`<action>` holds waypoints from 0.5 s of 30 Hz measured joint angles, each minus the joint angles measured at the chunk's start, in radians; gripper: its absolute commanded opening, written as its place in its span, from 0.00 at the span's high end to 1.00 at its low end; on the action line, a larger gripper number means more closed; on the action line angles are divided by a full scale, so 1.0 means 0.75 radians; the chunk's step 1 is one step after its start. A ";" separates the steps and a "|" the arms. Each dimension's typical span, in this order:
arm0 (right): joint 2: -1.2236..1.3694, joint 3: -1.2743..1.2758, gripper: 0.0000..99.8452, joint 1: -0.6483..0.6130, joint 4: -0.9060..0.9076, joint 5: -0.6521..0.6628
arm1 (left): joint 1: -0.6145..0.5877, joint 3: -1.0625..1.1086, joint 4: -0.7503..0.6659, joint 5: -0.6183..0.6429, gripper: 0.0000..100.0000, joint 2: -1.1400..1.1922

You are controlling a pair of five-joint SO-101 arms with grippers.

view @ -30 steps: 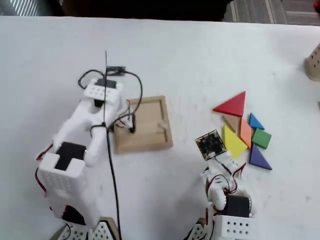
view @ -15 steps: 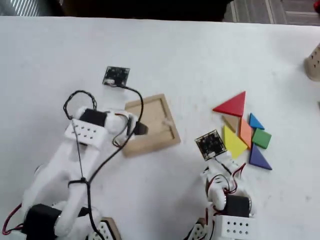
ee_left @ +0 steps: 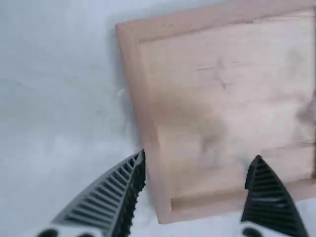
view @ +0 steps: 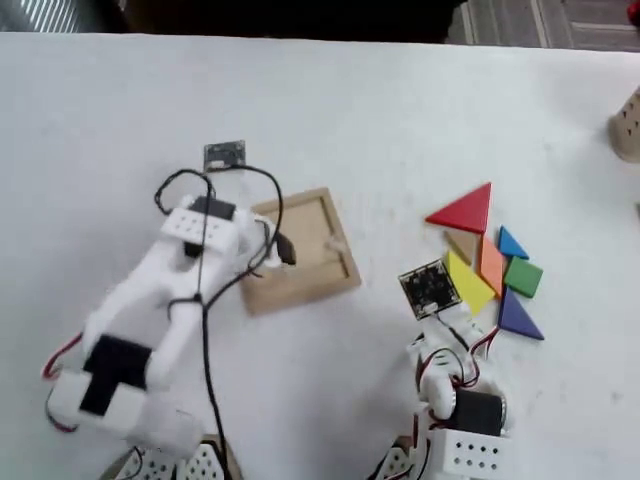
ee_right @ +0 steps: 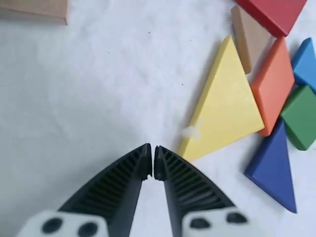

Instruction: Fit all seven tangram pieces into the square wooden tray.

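Note:
The square wooden tray (view: 305, 250) lies empty and slightly turned at mid-table. My left gripper (view: 284, 250) is open at the tray's near-left corner; in the left wrist view the tray (ee_left: 222, 89) has that corner between the fingers (ee_left: 123, 192). The seven pieces cluster at the right: red triangle (view: 465, 210), tan piece (view: 460, 243), yellow triangle (view: 470, 285), orange piece (view: 491, 265), small blue triangle (view: 511, 243), green square (view: 523, 277), dark blue triangle (view: 518, 315). My right gripper (ee_right: 152, 165) is shut on nothing, just off a corner of the yellow triangle (ee_right: 227, 103).
The right arm's base (view: 460, 420) stands at the table's front edge, the left arm's body (view: 130, 330) stretches over the front left. A pale perforated object (view: 628, 125) sits at the far right edge. Bare white table lies between tray and pieces.
The tray was turned and pushed a little to the right. The left arm swung low and back up beside it. The right wrist crept slightly toward the yellow triangle.

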 measured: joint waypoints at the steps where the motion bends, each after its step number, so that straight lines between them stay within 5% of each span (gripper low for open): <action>1: 0.000 0.000 0.98 0.000 0.000 0.000 | -0.012 -0.045 0.000 0.020 0.69 0.076; 9: 0.000 0.000 0.98 0.000 0.000 0.000 | -0.065 -0.342 0.100 0.047 0.99 0.340; 15: 0.000 0.000 0.98 0.000 0.000 0.000 | -0.068 -0.354 0.104 -0.051 0.98 0.217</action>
